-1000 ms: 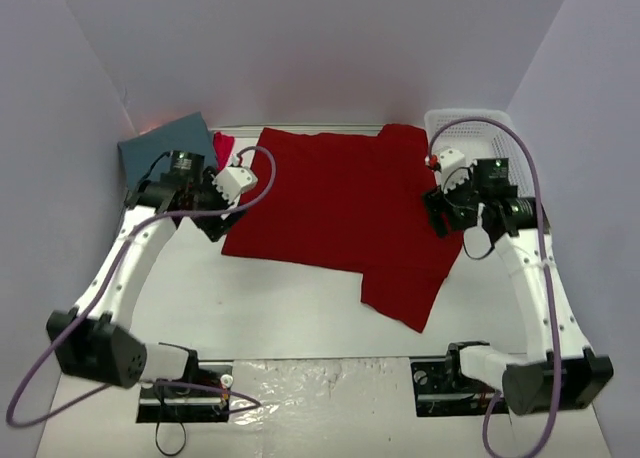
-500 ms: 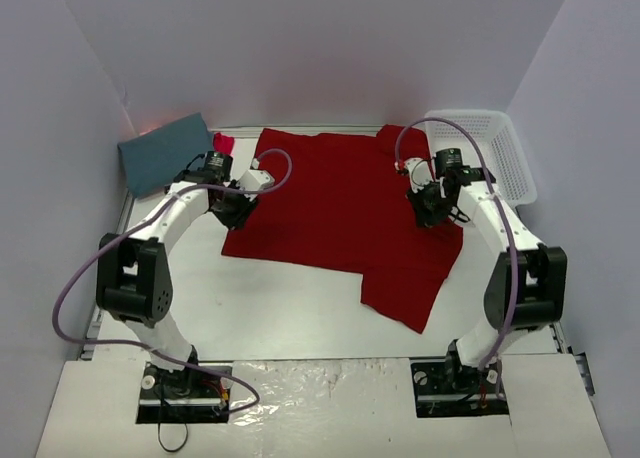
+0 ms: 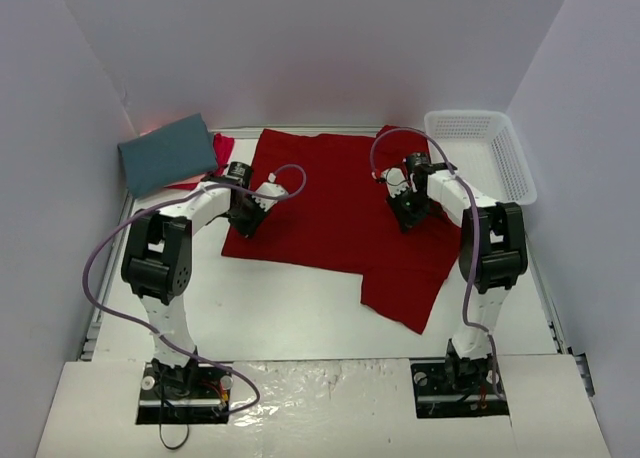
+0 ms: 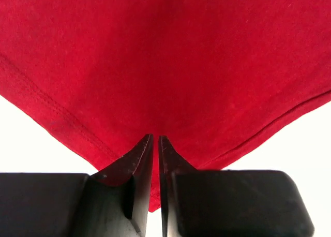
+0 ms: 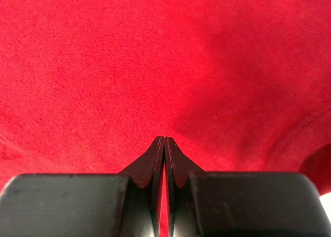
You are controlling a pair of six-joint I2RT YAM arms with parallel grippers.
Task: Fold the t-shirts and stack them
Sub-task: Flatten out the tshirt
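The deep red t-shirt [image 3: 340,203] is the biggest thing here. It lies spread flat across the middle of the white table [image 3: 290,308] and reaches almost to the far edge, with one flap trailing toward the near right. The white mesh basket [image 3: 490,153] stands in the far right corner, just beside the shirt's right side. A slate-teal t-shirt [image 3: 168,153] lies folded in the far left corner. A bit of the pinkish-red t-shirt [image 3: 224,150] pokes out at its right side, between it and the spread red one; I can't make out how much of it is tucked under.

Both arms reach out low over the red cloth. The left gripper [image 4: 155,137] is down at a hemmed corner on the shirt's left edge, its fingers drawn in to a thin slit with the red corner flat beneath them. The right gripper [image 5: 164,138] sits on the shirt's right portion, toward the basket side, fingers pressed tight together, the cloth lying smooth under the tips.
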